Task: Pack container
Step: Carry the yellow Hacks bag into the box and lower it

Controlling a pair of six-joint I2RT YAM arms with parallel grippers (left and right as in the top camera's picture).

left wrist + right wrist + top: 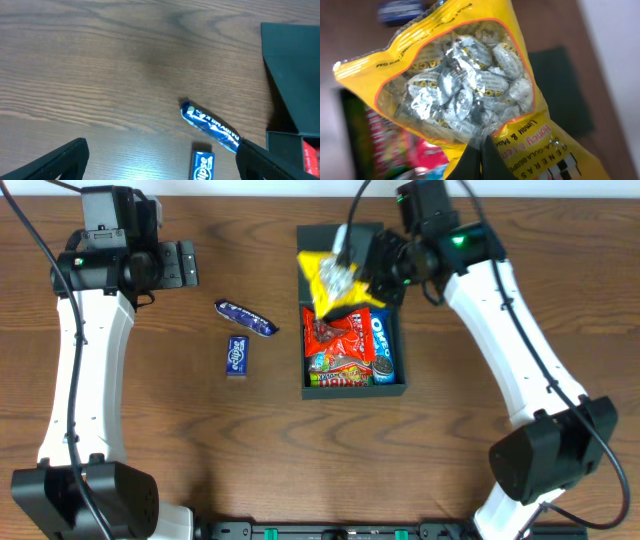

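Observation:
The dark green container (396, 389) lies open at the table's middle, its lid (340, 238) flat behind it. Inside are a red snack pack (338, 332), a blue Oreo pack (382, 345) and a green pack (340, 380). My right gripper (352, 268) is shut on a yellow bag of wrapped candies (470, 95), held above the container's rear part. My left gripper (160, 162) is open and empty, high over the table at the far left. A blue candy bar (246, 319) and a blue Eclipse pack (237, 355) lie left of the container.
The container's lid (295, 75) shows at the right edge of the left wrist view, with the candy bar (210, 126) and Eclipse pack (202, 164) below my left fingers. A black rail runs along the table's front edge (330, 530).

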